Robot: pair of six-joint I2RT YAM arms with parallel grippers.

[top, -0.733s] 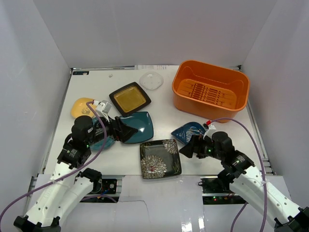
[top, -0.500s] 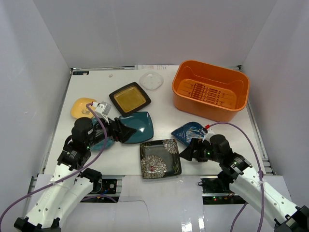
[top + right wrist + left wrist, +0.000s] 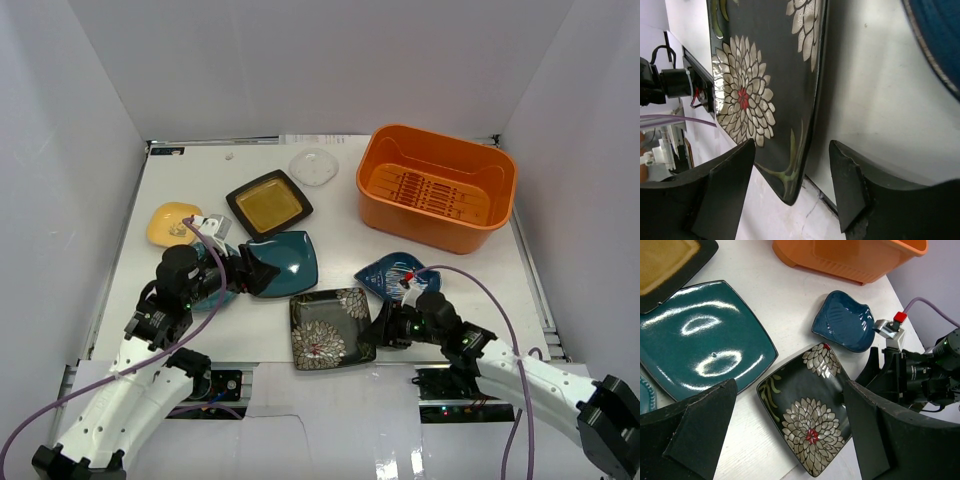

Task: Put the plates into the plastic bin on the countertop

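- The left jaws stand wide apart and empty over the teal square plate point(image 3: 285, 262). A low sweep could shove it.
- The right jaws are parted astride the right rim of the black floral plate point(image 3: 755, 75), not pinching. The plate lies flat near the desk's point(image 3: 340, 215) front edge, so a shallow bite may slip or push it off.
- The blue leaf dish point(image 3: 392, 273) just beside could get knocked.
- The orange bin point(image 3: 432, 228) sits well apart, far right. A weak grip may drop the plate on the way.
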